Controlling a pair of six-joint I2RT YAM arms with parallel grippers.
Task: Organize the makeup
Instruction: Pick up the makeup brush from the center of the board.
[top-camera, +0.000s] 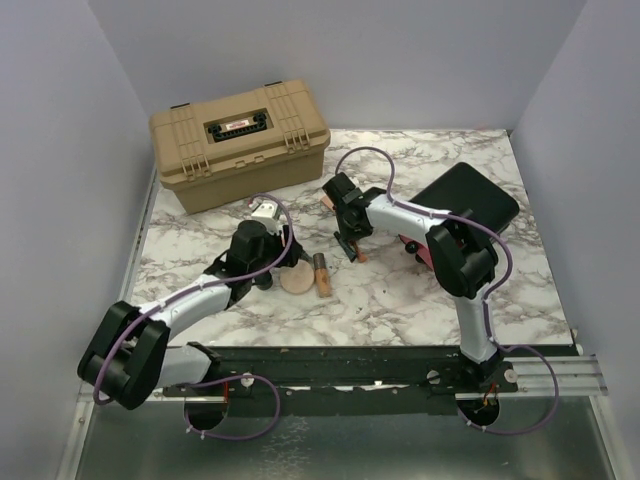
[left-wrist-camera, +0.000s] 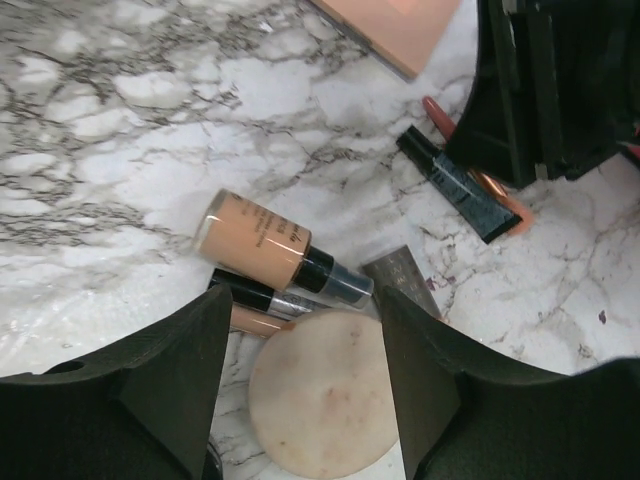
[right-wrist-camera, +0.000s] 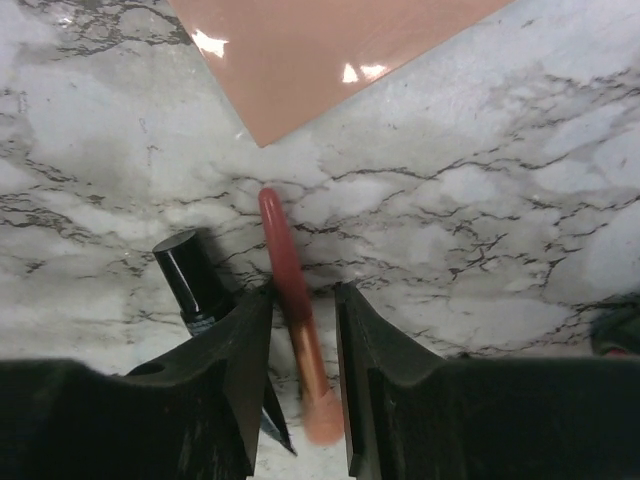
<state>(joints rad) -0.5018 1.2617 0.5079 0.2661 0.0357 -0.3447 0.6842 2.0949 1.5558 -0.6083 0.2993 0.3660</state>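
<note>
The makeup lies mid-table. My left gripper (top-camera: 276, 262) (left-wrist-camera: 305, 330) is open, its fingers on either side of the round peach compact (top-camera: 297, 278) (left-wrist-camera: 325, 400); the right finger is at the compact's edge and the left one stands clear. Just beyond the compact are a peach foundation bottle (left-wrist-camera: 255, 240), a slim black-and-silver tube (left-wrist-camera: 250, 293) and a copper tube (top-camera: 322, 273). My right gripper (top-camera: 352, 243) (right-wrist-camera: 302, 300) is open around a blurred slim red-to-orange stick (right-wrist-camera: 292, 300), with a gap on both sides. A black-capped tube (right-wrist-camera: 190, 275) lies by its left finger. The square pink compact (right-wrist-camera: 320, 50) (left-wrist-camera: 395, 25) is ahead.
A closed tan toolbox (top-camera: 240, 140) stands at the back left. A black box with pink drawers (top-camera: 468, 200) sits at the right, behind the right arm. Grey walls close in the marble table (top-camera: 400, 310) on three sides.
</note>
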